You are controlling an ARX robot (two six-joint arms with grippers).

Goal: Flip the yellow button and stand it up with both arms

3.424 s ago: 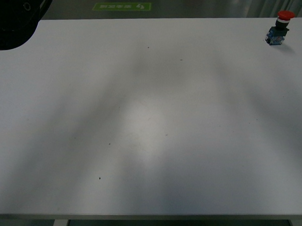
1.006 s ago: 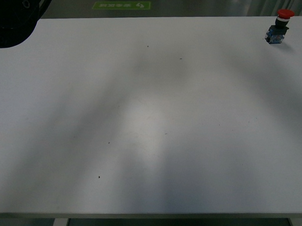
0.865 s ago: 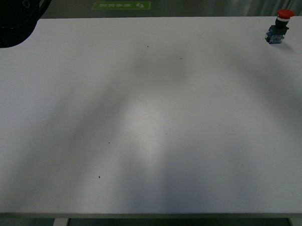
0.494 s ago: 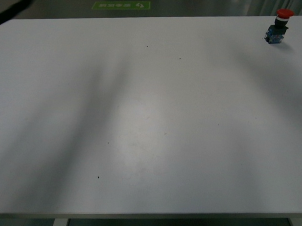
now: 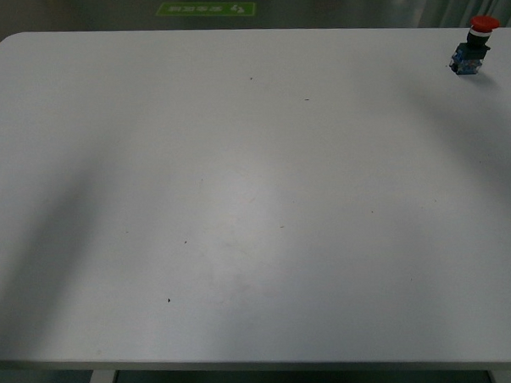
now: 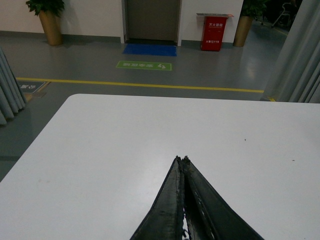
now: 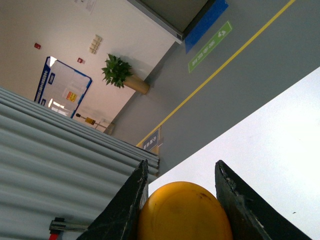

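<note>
**Right wrist view: yellow cap gripped between the fingers**

The right gripper is seen closed on the yellow button. Its round orange-yellow cap is pinched between the two dark fingers and touches both. The body of the button is hidden below the frame. White table is seen beyond the cap.

The left gripper is seen above the table with its fingers pressed together to a point, and nothing is held in it.

A red-capped push-button is stood upright at the far right corner of the table.

White lettering is carried on a red cabinet and a green floor sign, but it is too small to be read.
</note>
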